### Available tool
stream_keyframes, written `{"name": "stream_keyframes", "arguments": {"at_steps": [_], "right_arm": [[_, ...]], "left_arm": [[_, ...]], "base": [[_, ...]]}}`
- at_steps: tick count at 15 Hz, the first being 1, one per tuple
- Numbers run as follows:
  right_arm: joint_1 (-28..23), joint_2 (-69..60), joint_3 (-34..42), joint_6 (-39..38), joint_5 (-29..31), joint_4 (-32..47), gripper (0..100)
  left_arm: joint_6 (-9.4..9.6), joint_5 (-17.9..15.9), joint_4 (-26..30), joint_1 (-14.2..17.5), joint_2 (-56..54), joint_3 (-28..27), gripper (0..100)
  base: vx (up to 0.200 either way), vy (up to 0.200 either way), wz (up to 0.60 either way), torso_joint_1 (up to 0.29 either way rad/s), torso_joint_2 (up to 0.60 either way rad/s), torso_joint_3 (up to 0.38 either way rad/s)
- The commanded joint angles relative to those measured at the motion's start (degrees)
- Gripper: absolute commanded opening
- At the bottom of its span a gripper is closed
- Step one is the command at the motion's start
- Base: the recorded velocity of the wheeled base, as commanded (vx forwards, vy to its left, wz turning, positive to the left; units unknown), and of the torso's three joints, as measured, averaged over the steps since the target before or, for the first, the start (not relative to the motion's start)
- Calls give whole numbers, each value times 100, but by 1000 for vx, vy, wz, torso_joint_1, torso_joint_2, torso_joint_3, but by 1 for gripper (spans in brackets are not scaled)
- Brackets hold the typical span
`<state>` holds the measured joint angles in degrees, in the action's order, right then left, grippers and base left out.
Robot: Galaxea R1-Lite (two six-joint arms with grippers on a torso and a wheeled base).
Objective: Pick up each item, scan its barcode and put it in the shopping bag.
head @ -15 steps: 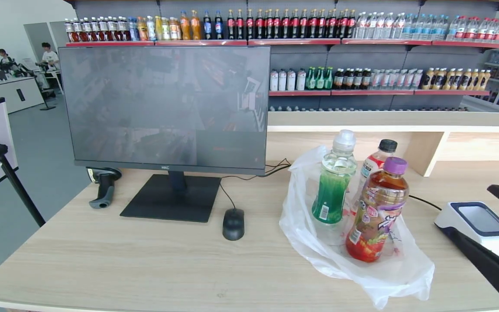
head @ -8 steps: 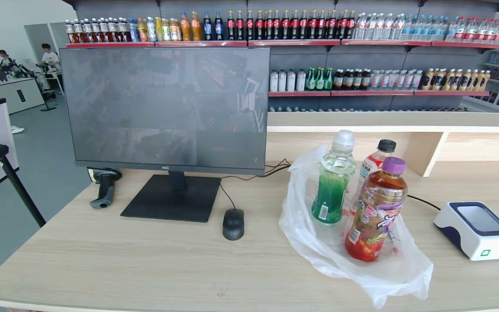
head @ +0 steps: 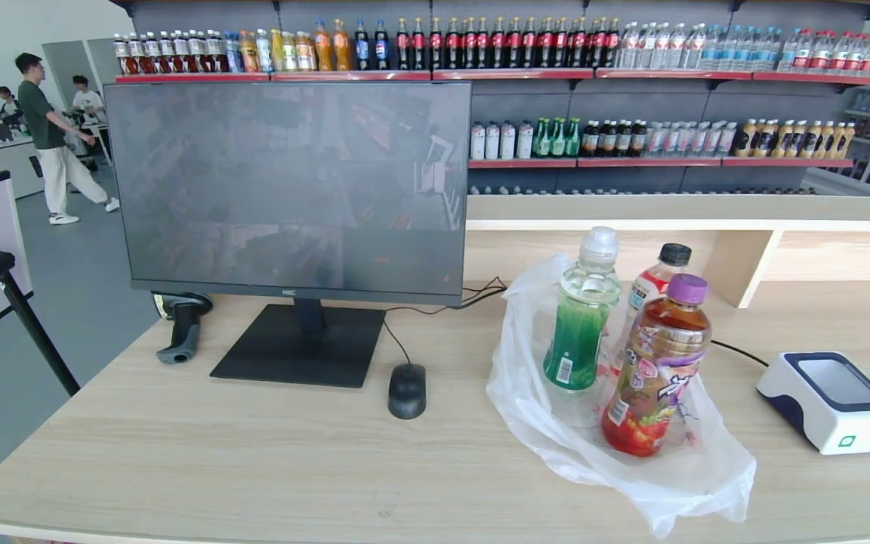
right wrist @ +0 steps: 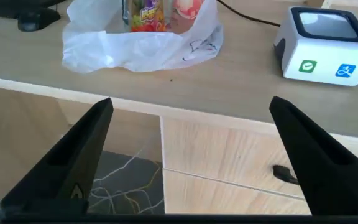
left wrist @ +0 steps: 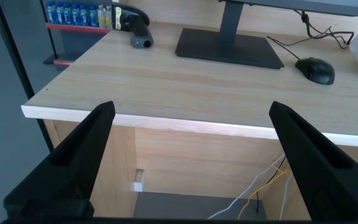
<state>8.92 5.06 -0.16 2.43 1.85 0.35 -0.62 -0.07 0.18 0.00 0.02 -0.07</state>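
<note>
Three bottles stand upright, grouped at a thin translucent white plastic shopping bag (head: pixel 631 468) that lies open and crumpled on the light wooden counter (head: pixel 216 468), right of centre. Nearest the robot, inside the bag, is a red-brown tea bottle with a purple cap (head: pixel 658 370). Just beside it on the left, also inside, stands a green bottle with a clear cap (head: pixel 582 317), its barcode facing the head camera. Behind both rises a black-capped bottle with a red and white label (head: pixel 660 278). Its base is hidden, so it appears to be within the bag, but this cannot be confirmed. A white and navy box-shaped barcode scanner (head: pixel 831 400) sits on the counter to the right of the bag, apart from it, window upward, with a black cable running from behind it toward the bottles. A large dark flat monitor (head: pixel 291 189) on a black square base occupies the left half of the counter. A black computer mouse (head: pixel 407 391) lies near the base's right corner, and a dark grey handheld scanner (head: pixel 182 329) rests at its left. The left gripper (left wrist: pixel 192 111) is held at about counter-top height in front of the counter's front edge, facing the monitor base; its jaws are spread wide and hold nothing. The right gripper (right wrist: pixel 191 106) is likewise before the counter edge, facing the bag and the box scanner, jaws spread wide and empty.
</note>
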Motion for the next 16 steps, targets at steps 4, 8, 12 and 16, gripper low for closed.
{"name": "stream_keyframes", "arguments": {"at_steps": [4,8,12,16], "right_arm": [[-743,-84,-2,-14,-10,0,100],[-884,-506,-2,100,-45,-18,100],[-884,-506,7,258,-264,-18,100],[-884,-506,7,56,-256,-9,100]], "left_arm": [[1,-1,-1,0,-2,-1,100],[-8,-1,-1,0,-2,-1,100],[-8,-1,-1,0,-2,-1,100],[-17,7,8,0,-2,-1,100]], "base": [[0,0,0,0,0,0],[0,0,0,0,0,0],[0,0,0,0,0,0],[-200,0,0,17,5,0]]}}
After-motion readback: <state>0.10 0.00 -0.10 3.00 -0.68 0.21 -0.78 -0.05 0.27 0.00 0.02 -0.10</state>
